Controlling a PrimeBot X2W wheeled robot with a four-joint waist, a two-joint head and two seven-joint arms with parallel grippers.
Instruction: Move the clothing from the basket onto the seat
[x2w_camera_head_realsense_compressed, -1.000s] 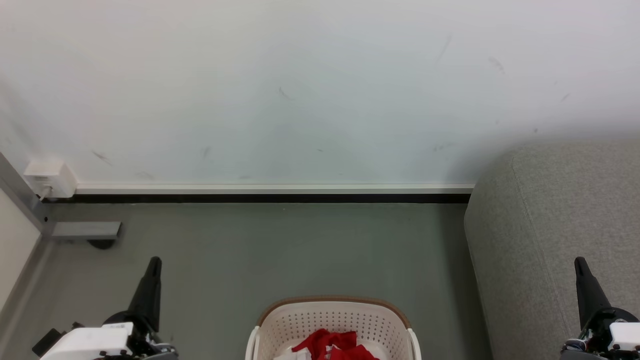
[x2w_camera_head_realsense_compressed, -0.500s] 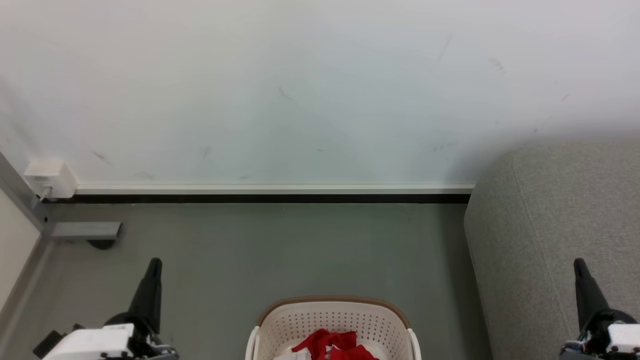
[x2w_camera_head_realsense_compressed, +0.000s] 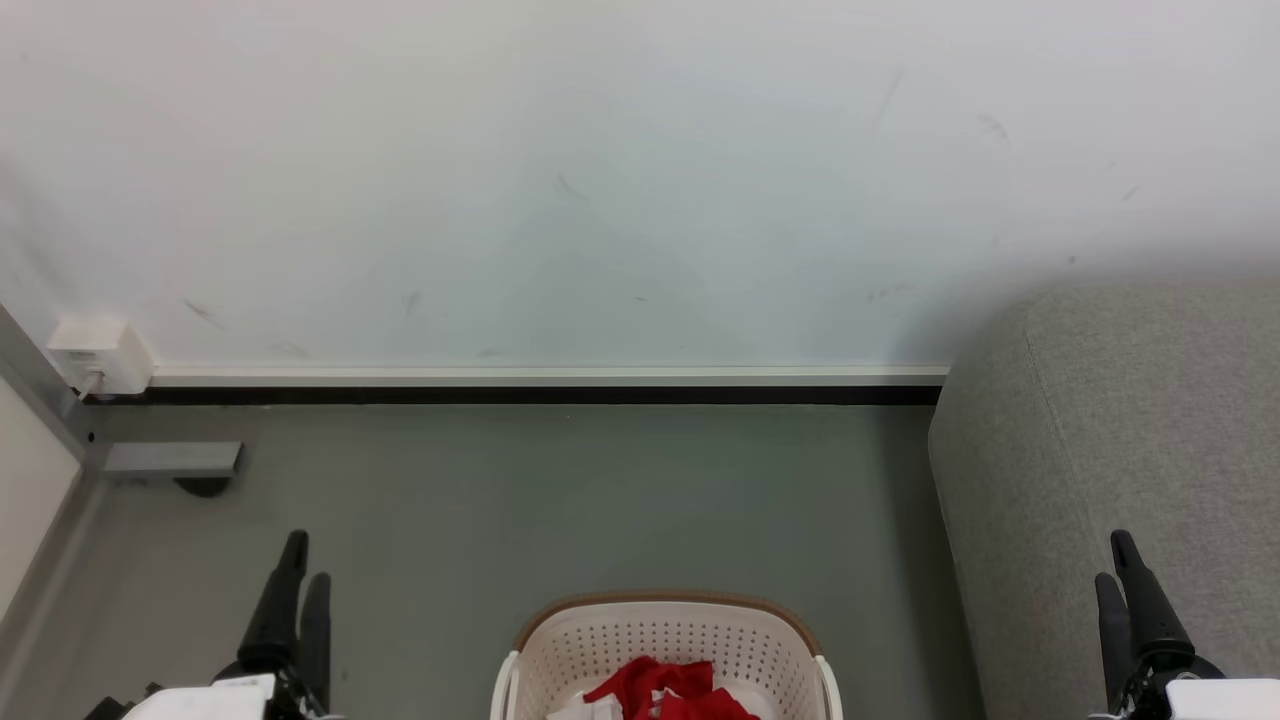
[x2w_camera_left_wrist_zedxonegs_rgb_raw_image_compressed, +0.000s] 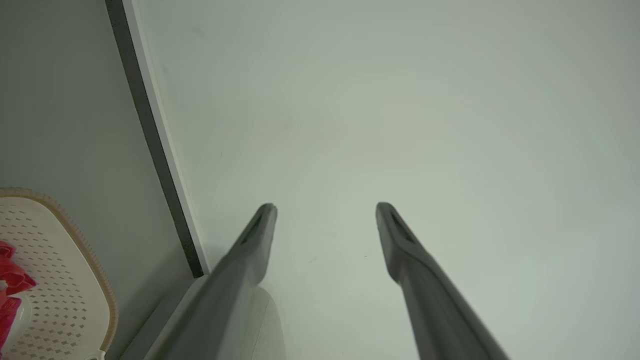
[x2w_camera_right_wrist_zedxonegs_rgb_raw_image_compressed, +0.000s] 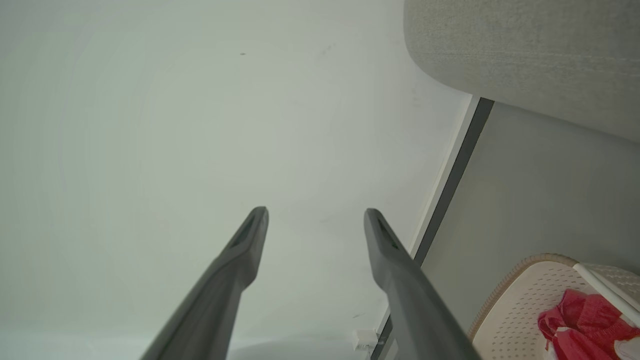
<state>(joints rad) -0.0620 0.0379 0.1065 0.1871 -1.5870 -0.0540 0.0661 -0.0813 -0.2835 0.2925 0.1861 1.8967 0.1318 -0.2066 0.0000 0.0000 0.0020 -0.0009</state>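
Beside one seat (x2w_camera_head_realsense_compressed: 1130, 430), one basket (x2w_camera_head_realsense_compressed: 600, 650).

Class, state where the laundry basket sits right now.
In the head view the basket stands on the floor at bottom centre, left of the grey sofa, with red clothing inside.

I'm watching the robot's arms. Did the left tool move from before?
Yes. The left tool has opened, and its tips sit slightly lower in the head view, farther from the black skirting strip.

One basket (x2w_camera_head_realsense_compressed: 668, 640), one seat (x2w_camera_head_realsense_compressed: 1110, 450), two grippers (x2w_camera_head_realsense_compressed: 306, 560) (x2w_camera_head_realsense_compressed: 1112, 560)
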